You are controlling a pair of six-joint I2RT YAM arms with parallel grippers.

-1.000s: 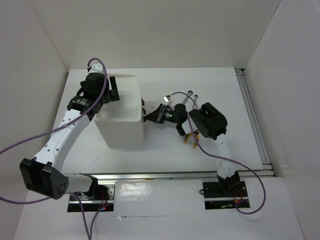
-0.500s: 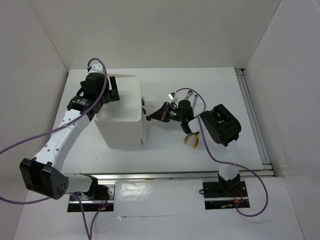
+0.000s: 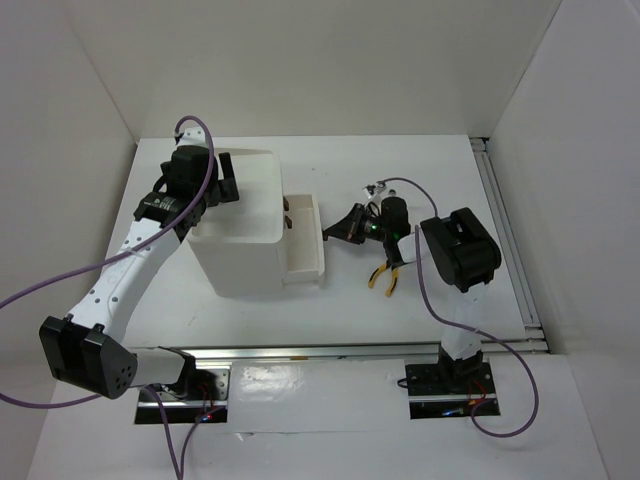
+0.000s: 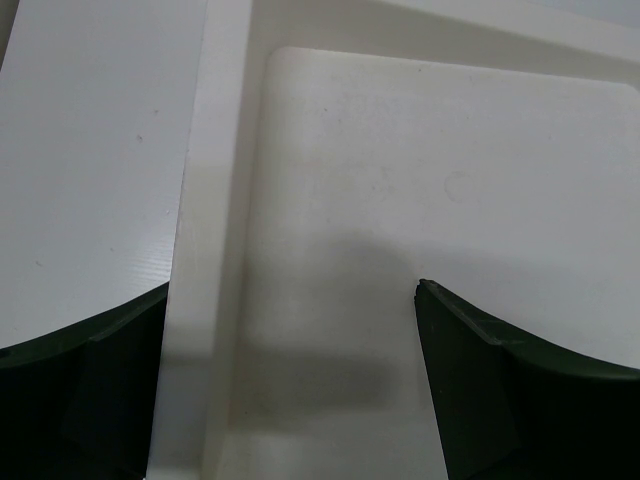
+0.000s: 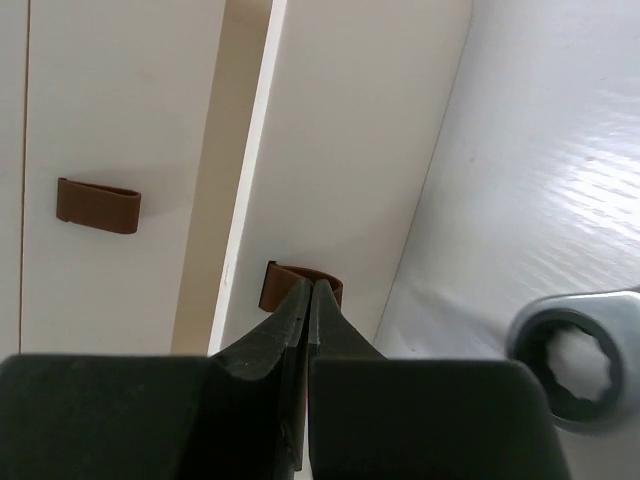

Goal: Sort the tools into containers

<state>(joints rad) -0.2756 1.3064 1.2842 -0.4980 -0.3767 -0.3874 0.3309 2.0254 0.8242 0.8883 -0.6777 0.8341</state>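
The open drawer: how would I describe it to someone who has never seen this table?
Find the big white box left of centre. The drawer juts from its right side, toward the right claw. Unlike the shut drawer beside it, its brown knob is pinched in the claw's closed tips.

The overhead camera sits high behind the near edge of the table (image 3: 350, 305), looking down from far enough to hold all of it. The left wrist camera faces down at a slant, very near the top tray (image 4: 430, 180) of the white box (image 3: 240, 250). The right wrist camera looks close-up at a drawer front (image 5: 350, 130) and its brown knob (image 5: 300, 285). Both patches lie inside the overhead view; the wrist views seem not to overlap.
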